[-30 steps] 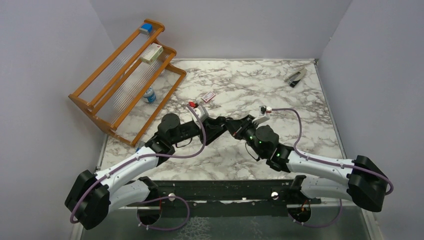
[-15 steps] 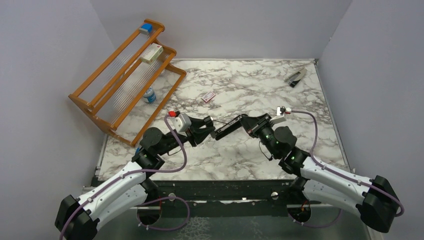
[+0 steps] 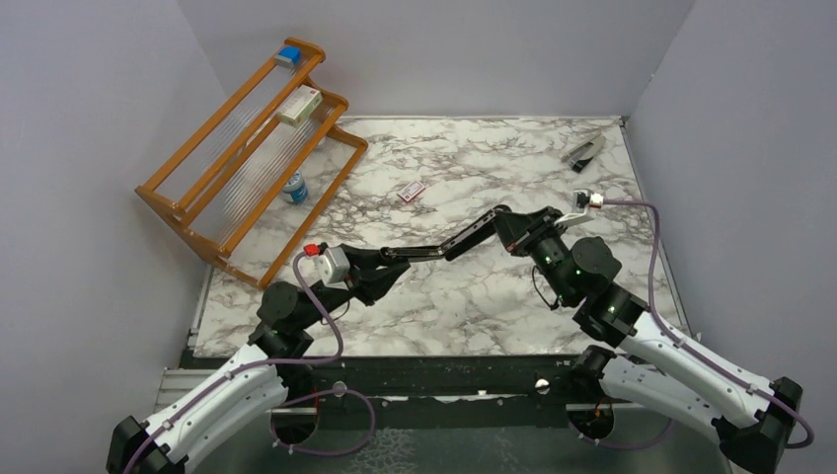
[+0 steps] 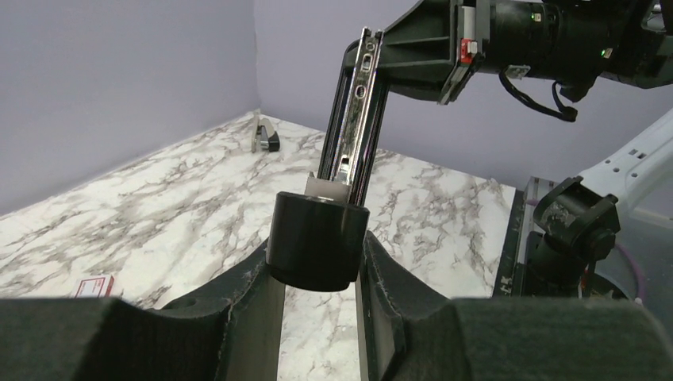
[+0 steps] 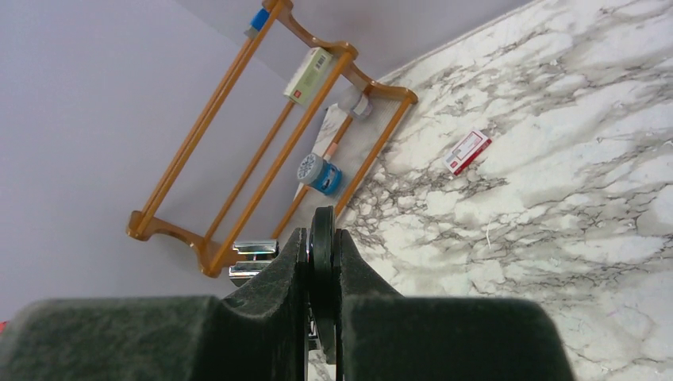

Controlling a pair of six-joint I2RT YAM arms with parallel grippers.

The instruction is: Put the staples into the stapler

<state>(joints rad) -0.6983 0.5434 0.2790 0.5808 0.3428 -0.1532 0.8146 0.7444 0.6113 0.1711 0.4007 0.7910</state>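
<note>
Where the slim black metal-railed stapler (image 3: 464,236) spans mid-frame, left fingers (image 4: 246,305) clamp its rounded end and right fingers (image 5: 274,313) pinch its thin arm; likely rigid, smooth, hinge-loose.

In the left wrist view, the left gripper's (image 4: 317,255) fingers (image 4: 238,309) are covering the lower end of the stapler (image 4: 355,135), and the picture's bottom edge is cutting those fingers off; one finger is also hiding part of the red-and-white packet (image 4: 94,284); the grey tool (image 4: 264,135) by the far wall is showing small but clear; in the right wrist view, the right gripper's (image 5: 322,238) pads (image 5: 278,286) are masking nearly all of the stapler, leaving a thin black edge and a scrap of silver rail (image 5: 254,258); whether any staples are sitting in that rail is not showing in any view.
</note>
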